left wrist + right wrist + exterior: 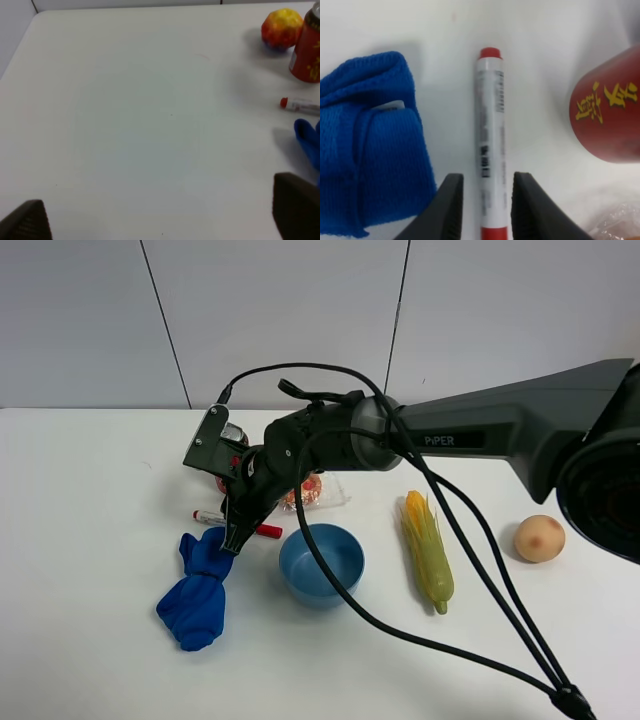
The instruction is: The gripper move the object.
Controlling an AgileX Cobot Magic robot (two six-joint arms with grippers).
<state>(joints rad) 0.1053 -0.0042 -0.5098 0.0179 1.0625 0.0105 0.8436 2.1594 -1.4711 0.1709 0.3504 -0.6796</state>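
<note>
Right wrist: my gripper [487,177] sits slightly open astride the marker pen [490,120]; ungripped, it may roll toward the can [610,120].

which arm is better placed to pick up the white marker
Right: the right gripper straddles the slim white red-capped marker pen, jaws either side; the left gripper sits away from it.

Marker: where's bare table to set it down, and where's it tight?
Bare: the whole table left of the marker and cloth. Crowded: the marker's own spot, hemmed by cloth, can and bowl; corn and cables fill the right.
</note>
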